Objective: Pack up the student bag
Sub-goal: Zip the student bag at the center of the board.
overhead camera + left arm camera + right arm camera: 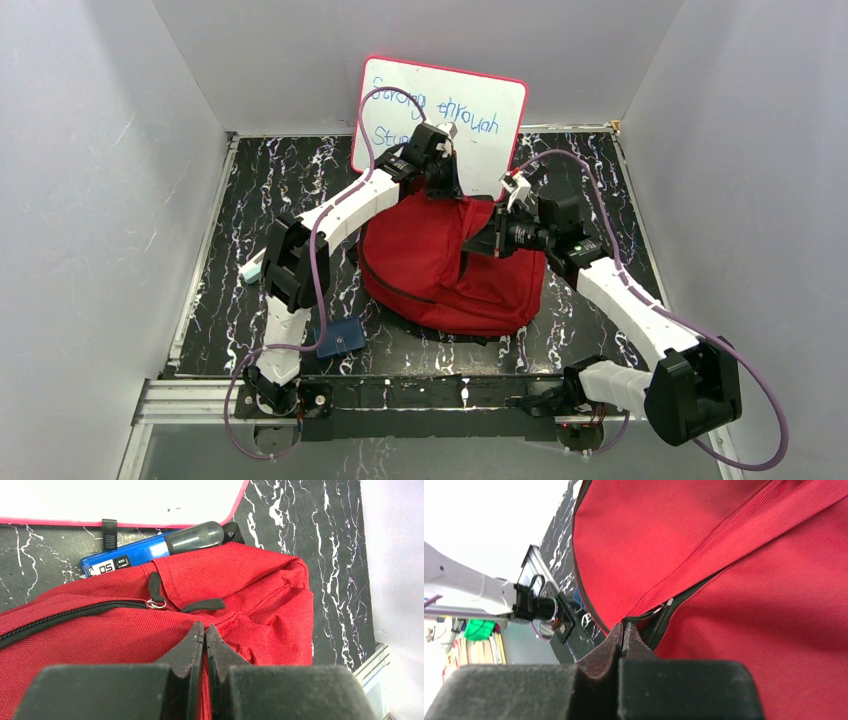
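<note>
Bulging red woven-fabric student bag

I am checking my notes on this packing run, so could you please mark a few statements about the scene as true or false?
1. The student bag lies on the table in front of a whiteboard. True.
2. Both grippers stand wide open. False: the left gripper and the right gripper are both shut.
3. The right gripper is closed at the bag's black zipper pull. True.
4. The small blue flat item rests on top of the bag. False: it lies on the table near the left arm's base.
5. The whiteboard is blank. False: it has handwriting on it.
</note>
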Available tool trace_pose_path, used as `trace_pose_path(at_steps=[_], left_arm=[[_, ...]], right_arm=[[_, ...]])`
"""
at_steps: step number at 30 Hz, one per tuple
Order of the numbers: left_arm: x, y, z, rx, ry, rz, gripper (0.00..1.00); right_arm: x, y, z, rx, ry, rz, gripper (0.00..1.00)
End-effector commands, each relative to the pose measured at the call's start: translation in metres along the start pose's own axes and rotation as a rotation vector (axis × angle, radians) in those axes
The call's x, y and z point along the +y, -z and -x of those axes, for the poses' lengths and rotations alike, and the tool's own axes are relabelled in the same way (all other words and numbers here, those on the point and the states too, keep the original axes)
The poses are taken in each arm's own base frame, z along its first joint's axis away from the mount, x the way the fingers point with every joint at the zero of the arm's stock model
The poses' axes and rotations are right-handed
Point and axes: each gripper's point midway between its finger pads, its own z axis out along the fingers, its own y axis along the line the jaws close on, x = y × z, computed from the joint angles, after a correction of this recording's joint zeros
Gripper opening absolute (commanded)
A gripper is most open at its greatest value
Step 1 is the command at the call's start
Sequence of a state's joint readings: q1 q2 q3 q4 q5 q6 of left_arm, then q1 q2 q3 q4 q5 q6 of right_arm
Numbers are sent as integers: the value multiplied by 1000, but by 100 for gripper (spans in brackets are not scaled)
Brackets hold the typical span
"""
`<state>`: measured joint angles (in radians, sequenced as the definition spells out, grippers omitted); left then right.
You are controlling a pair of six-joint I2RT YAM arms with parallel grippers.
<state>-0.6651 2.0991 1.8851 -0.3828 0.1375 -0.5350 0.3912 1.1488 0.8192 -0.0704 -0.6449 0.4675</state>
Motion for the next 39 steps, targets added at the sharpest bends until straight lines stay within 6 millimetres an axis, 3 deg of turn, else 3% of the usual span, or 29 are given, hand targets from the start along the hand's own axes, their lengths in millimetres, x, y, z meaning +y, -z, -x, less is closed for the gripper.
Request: trace_pose_path(at_steps=[1,20,31,39], left_arm=[[-2,4,13,-43,-13,13,0],[12,3,21,-55,0,34,0],[16,4,21,-54,6,39,0],[16,4,21,-52,6,39,0]], right_arm=[[27,5,-26,65,31,66,0],[39,13,-94,235,-3,78,0],[27,14,-128,335,-23,41,0],[16,9,-140,372,-26,5,0]])
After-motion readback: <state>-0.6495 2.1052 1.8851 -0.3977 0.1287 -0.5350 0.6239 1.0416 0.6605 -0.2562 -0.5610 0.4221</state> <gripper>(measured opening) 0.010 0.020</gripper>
